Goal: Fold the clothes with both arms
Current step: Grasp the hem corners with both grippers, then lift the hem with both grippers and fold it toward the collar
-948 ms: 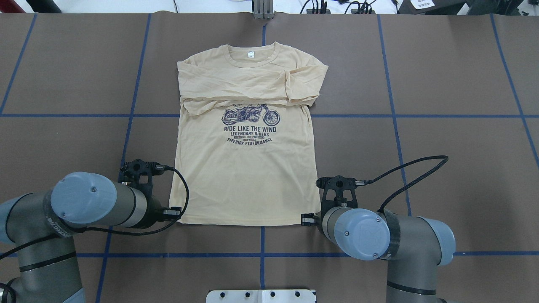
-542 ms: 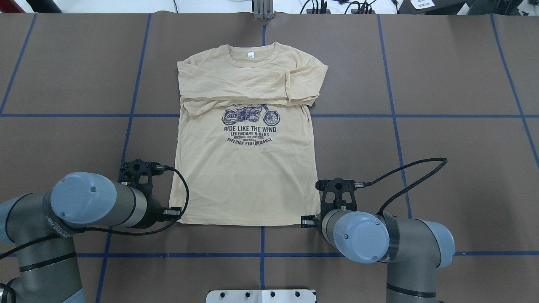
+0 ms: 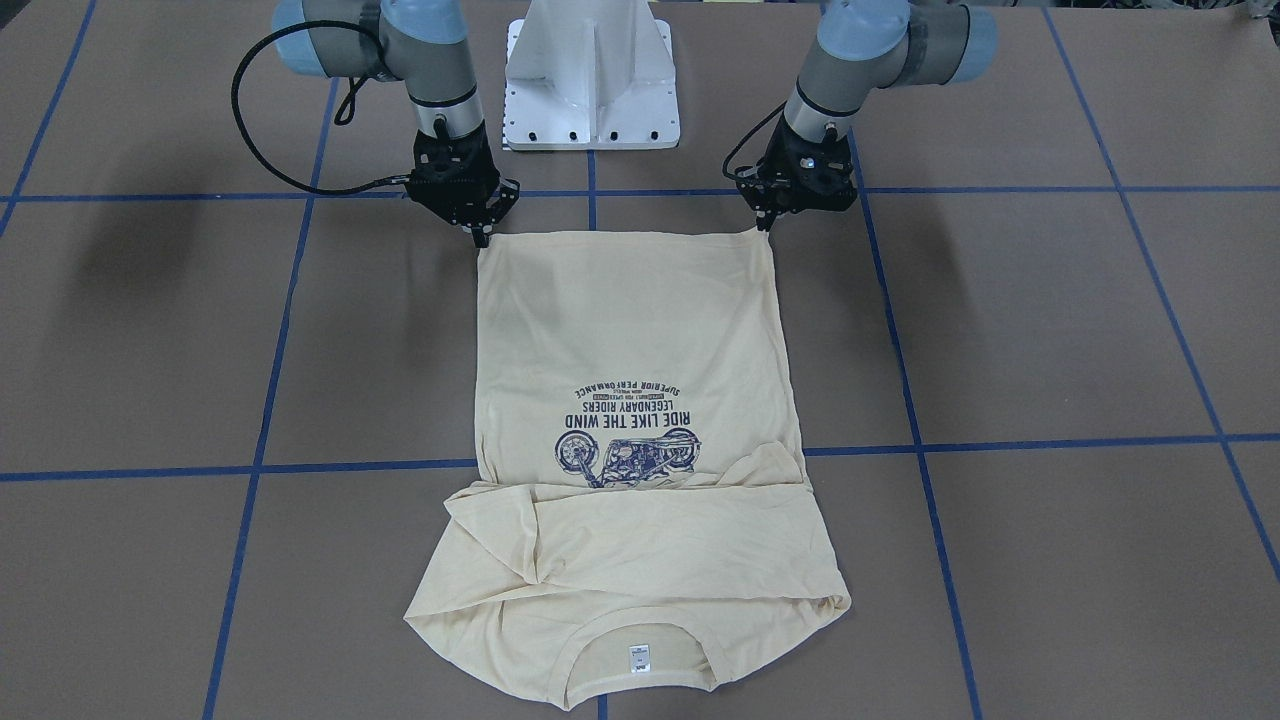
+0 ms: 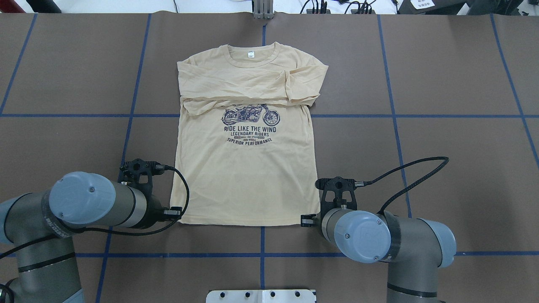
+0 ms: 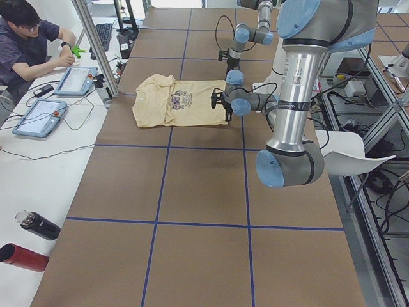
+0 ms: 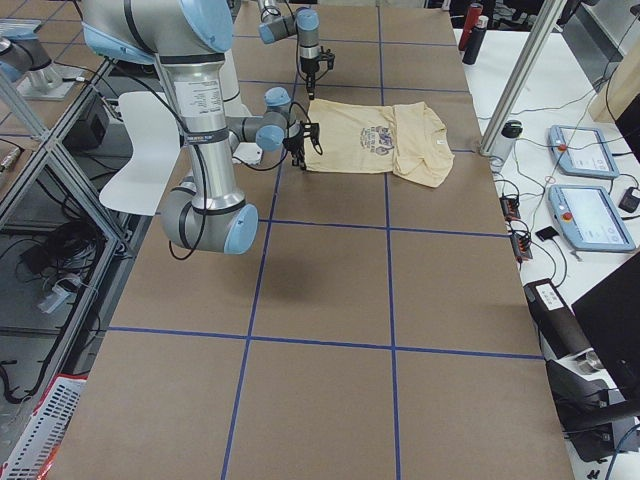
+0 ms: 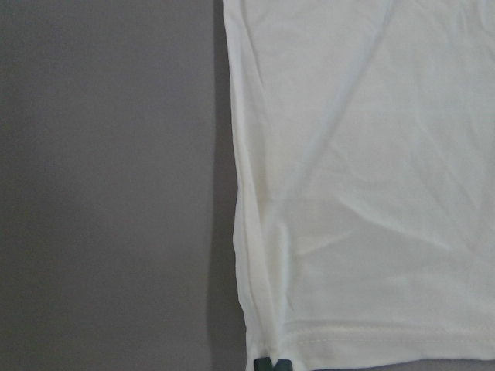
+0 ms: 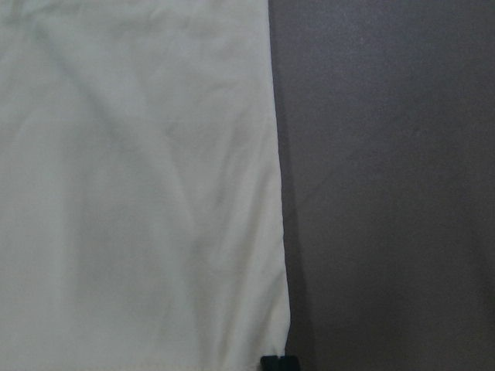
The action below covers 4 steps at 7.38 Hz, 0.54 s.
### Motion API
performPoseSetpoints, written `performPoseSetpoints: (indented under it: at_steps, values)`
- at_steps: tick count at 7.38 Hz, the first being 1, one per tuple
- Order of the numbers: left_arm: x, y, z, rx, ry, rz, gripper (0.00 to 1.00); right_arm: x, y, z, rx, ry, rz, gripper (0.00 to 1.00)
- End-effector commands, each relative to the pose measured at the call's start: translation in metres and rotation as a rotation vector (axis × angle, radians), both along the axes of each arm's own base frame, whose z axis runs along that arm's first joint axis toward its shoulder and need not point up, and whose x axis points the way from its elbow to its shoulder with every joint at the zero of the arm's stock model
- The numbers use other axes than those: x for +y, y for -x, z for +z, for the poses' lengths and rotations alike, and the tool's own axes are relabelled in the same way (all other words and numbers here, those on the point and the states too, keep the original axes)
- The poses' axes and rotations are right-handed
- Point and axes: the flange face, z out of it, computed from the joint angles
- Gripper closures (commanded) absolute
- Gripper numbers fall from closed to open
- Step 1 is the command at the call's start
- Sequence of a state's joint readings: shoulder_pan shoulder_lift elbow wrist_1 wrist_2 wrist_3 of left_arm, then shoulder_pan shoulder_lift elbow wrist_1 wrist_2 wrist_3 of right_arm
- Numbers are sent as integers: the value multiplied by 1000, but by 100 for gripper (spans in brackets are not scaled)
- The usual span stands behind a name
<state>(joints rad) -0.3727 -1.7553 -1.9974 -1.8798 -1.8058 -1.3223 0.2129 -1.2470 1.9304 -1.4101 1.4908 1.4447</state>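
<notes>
Pale yellow shirt lies flat on the tabletop, unmoved over the last second. Left gripper and right gripper each appear pinched on a hem corner. The folding lift seems not yet begun.

The brown table with blue tape lines carries the shirt.

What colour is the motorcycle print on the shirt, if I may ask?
Navy blue. The print on the shirt shows best in the overhead exterior view.
</notes>
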Motion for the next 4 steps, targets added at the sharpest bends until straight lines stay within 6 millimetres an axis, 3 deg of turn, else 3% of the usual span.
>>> performPoseSetpoints:
  at_steps: [1,3,4]
  values:
    - [8,16,-26,57,-3,21,100,2,-26,-26,-59,7,-15,100]
    - [30,52,-67,153,23,97,100,17,-82,-77,-82,46,-56,100]
    - [44,77,-96,180,42,135,100,30,-113,-92,-86,75,-93,100]
